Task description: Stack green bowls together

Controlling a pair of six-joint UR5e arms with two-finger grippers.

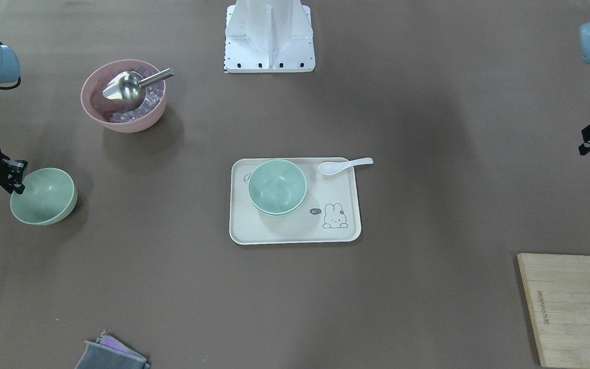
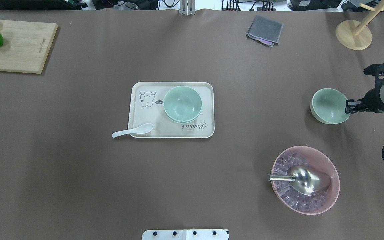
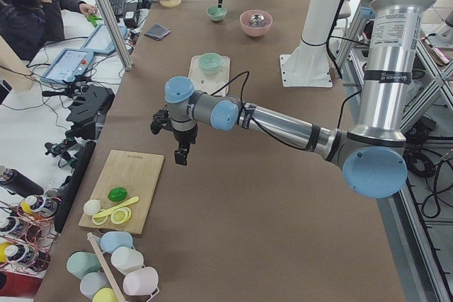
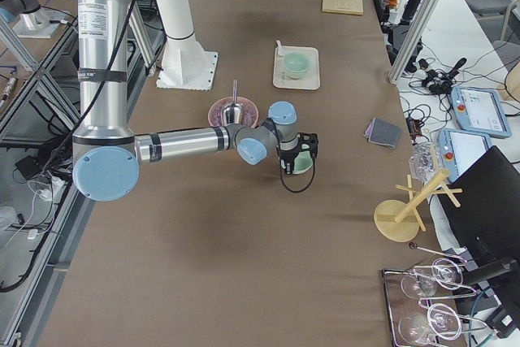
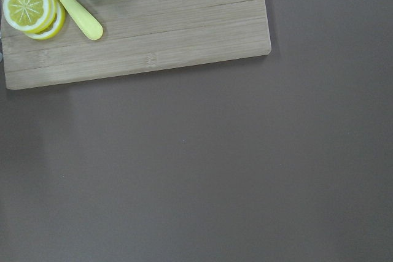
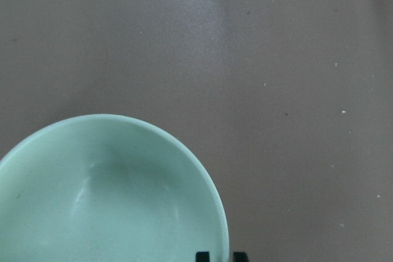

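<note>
Two green bowls [image 1: 277,184] sit nested as one stack on the cream tray [image 1: 274,230], also in the overhead view [image 2: 182,102]. The third green bowl [image 2: 328,106] stands apart on the table's right side [image 1: 44,197]. My right gripper [image 2: 348,107] is at that bowl's outer rim. In the right wrist view its two fingertips [image 6: 202,254] straddle the rim of the bowl [image 6: 104,200], close together. My left gripper [image 1: 589,143] hangs above the table near the cutting board. Its jaws do not show clearly.
A pink bowl [image 2: 305,180] with ice and a metal scoop stands near the third bowl. A white spoon [image 2: 132,131] lies on the tray's edge. A cutting board [image 2: 18,46] with lime and lemon, a grey cloth [image 2: 264,30] and a wooden stand [image 2: 353,35] line the far side.
</note>
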